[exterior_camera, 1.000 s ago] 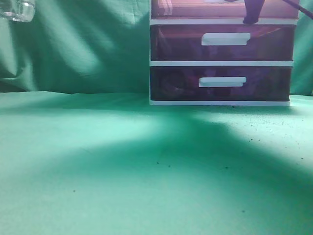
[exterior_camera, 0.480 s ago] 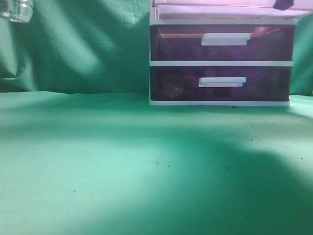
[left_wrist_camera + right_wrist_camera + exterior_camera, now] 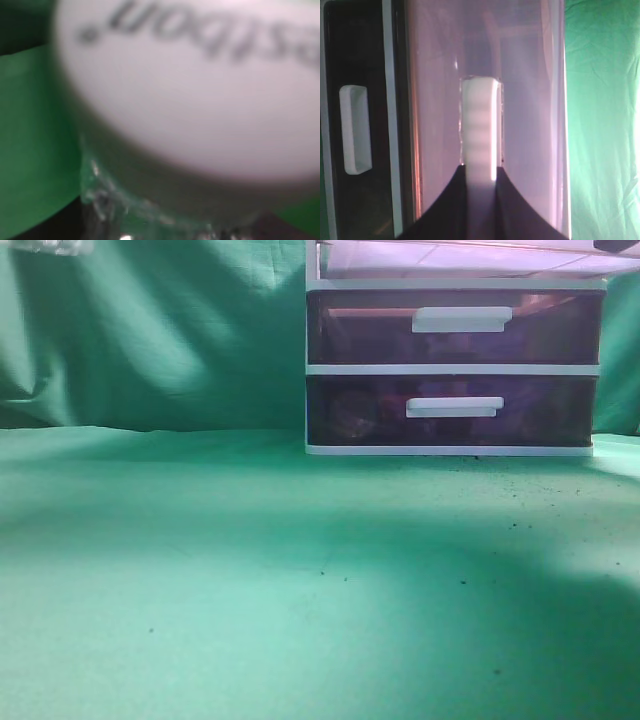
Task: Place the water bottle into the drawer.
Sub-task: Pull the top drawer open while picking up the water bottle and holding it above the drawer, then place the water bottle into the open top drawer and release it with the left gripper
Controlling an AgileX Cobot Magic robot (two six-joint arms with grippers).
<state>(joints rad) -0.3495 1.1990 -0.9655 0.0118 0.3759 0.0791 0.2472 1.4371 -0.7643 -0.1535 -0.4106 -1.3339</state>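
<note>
Since the earlier frames the drawer (image 3: pixel 460 260) has slid out at the frame's top. The right gripper (image 3: pixel 480 172) pinches its white handle (image 3: pixel 480 125). The water bottle (image 3: pixel 50 245) rose to the upper left corner; the left fingers are hidden, state unclear.

The water bottle (image 3: pixel 45 246) is clear plastic and shows only as a small part at the upper left edge of the frame, high above the table. The drawer (image 3: pixel 460 258), the top one of three, is pulled out at the upper right; its purple-red front looks pale and see-through, with a white handle (image 3: pixel 480 127).
</note>
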